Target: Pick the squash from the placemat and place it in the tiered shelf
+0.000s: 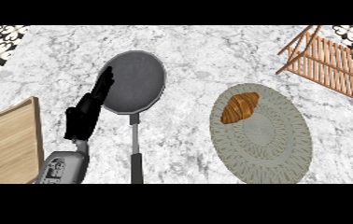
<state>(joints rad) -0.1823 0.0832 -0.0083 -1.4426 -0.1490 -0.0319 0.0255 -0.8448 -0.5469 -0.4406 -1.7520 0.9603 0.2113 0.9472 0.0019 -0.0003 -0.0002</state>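
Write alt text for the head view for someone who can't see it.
A brown squash lies on an oval woven placemat at the right of a marble counter, with a wooden tiered shelf beyond it. At left, the left hand rests open beside a grey frying pan.

One pan (134,81), one placemat (276,148), one squash (239,108), one shelf (324,59), one board (17,143), one hand (86,113).

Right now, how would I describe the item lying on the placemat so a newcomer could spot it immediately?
Start at the oval woven placemat on the right side of the marble counter, below the wooden tiered shelf in the top right corner. Near the mat's upper left edge lies the squash, a small oblong thing. It is orange-brown with darker stripes, the only warm-coloured item on the grey mat.
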